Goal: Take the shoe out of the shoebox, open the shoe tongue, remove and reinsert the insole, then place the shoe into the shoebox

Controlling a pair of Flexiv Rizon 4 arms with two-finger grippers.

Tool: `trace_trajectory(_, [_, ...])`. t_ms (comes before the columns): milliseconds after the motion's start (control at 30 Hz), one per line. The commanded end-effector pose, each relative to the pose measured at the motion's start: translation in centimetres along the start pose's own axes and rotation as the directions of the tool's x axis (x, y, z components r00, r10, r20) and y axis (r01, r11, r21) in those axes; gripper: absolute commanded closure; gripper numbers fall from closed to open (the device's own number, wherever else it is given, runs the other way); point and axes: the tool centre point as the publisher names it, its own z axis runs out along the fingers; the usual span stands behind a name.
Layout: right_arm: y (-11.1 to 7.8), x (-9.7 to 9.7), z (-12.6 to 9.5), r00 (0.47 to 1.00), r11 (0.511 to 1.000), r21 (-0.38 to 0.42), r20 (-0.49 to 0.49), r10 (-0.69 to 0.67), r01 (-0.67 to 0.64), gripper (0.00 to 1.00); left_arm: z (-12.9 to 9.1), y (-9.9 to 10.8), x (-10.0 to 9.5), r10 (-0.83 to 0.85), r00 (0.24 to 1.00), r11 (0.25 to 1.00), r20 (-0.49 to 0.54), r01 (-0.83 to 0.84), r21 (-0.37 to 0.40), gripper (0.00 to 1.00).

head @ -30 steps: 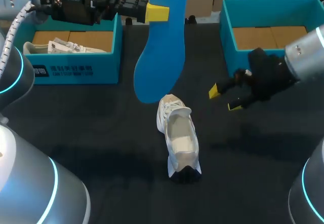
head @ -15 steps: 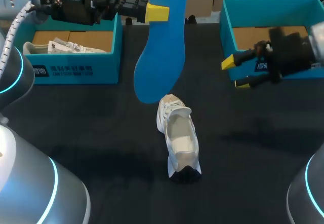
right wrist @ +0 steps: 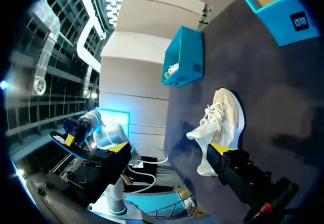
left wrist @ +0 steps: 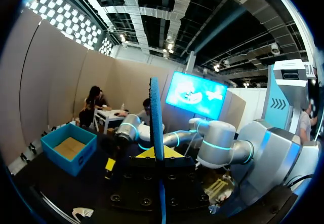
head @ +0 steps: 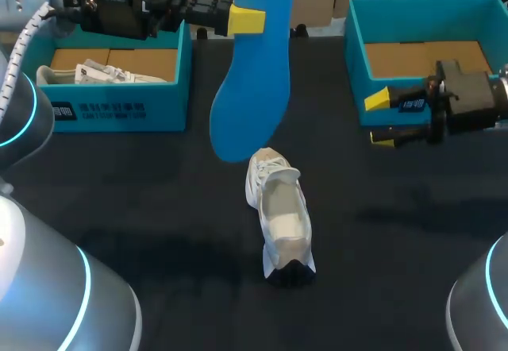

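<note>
The left gripper [head: 255, 19] is clamping the long blue foam insole [head: 250, 89] near its upper end at the upper middle of the frame, so that it is hanging upright with its rounded toe end dangling well above the white lace-up sneaker [head: 279, 208], probably to line it up with the shoe's mouth for reinsertion. The sneaker is lying unheld on the black table [head: 143, 208] in the middle of the frame, outside both boxes, its tongue apparently folded toward the toe and its opening gaping upward. The right gripper [head: 379, 117] is hovering at the right of the frame with its fingers spread apart and nothing between them, just in front of the teal cardboard shoebox [head: 357, 57] at the upper right, which is showing its brown floor. A second teal box [head: 119, 111] at the upper left is holding something white. Nothing is steadying the sneaker, so it may be sliding or tipping once the insole is pushing in, and the laces could be snagging the insole's edge
</note>
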Motion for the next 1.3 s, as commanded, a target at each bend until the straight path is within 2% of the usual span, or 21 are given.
trace_trajectory(33, [0.0,0.9,0.1,0.999,0.999,-0.047,-0.046,0.001,-0.003,0.0,0.2,-0.2,-0.2,0.0,1.0,1.0,-0.001,0.0,-0.004,1.0])
trace_trajectory(333, [0.0,3.6,-0.8,0.99,0.998,-0.062,-0.141,-0.005,-0.004,0.0,0.2,-0.2,-0.2,0.0,1.0,1.0,-0.001,0.0,-0.004,1.0])
trace_trajectory(500, [-0.2,4.0,-0.6,0.982,0.998,-0.054,-0.187,0.002,-0.012,0.0,0.2,-0.2,-0.2,0.0,1.0,1.0,-0.001,0.0,-0.004,1.0])
trace_trajectory(667, [-0.2,4.0,-0.6,0.982,0.998,-0.054,-0.187,0.002,-0.012,0.0,0.2,-0.2,-0.2,0.0,1.0,1.0,-0.001,0.0,-0.004,1.0])
trace_trajectory(733, [-0.2,4.0,-0.6,0.982,0.998,-0.054,-0.187,0.002,-0.012,0.0,0.3,-0.1,-0.6,0.076,0.997,0.997,-0.006,-0.076,0.021,1.0])
trace_trajectory(767, [-0.2,4.0,-0.6,0.982,0.998,-0.054,-0.187,0.002,-0.012,0.0,0.4,0.0,-0.8,0.152,0.988,0.988,0.028,-0.152,0.019,1.0])
trace_trajectory(867, [-0.2,4.0,-0.6,0.982,0.998,-0.054,-0.187,0.002,-0.012,0.0,0.4,-0.1,-1.5,0.313,0.949,0.947,0.036,-0.315,0.064,1.0])
trace_trajectory(967, [-0.2,4.0,-0.6,0.982,0.998,-0.054,-0.187,0.002,-0.012,0.0,0.4,0.0,-1.9,0.506,0.861,0.856,0.05,-0.509,0.092,1.0])
trace_trajectory(1033, [-0.2,4.0,-0.6,0.982,0.998,-0.054,-0.187,0.002,-0.012,0.0,0.4,0.5,-1.9,0.676,0.73,0.726,0.101,-0.683,0.081,1.0])
trace_trajectory(1067, [-0.2,4.0,-0.6,0.982,0.998,-0.054,-0.187,0.002,-0.012,0.0,0.6,0.9,-1.9,0.786,0.603,0.602,0.134,-0.796,0.054,1.0])
trace_trajectory(1300, [-0.2,4.0,-0.6,0.982,0.998,-0.054,-0.187,0.002,-0.012,0.0,0.6,0.9,-1.9,0.786,0.603,0.602,0.134,-0.796,0.054,1.0])
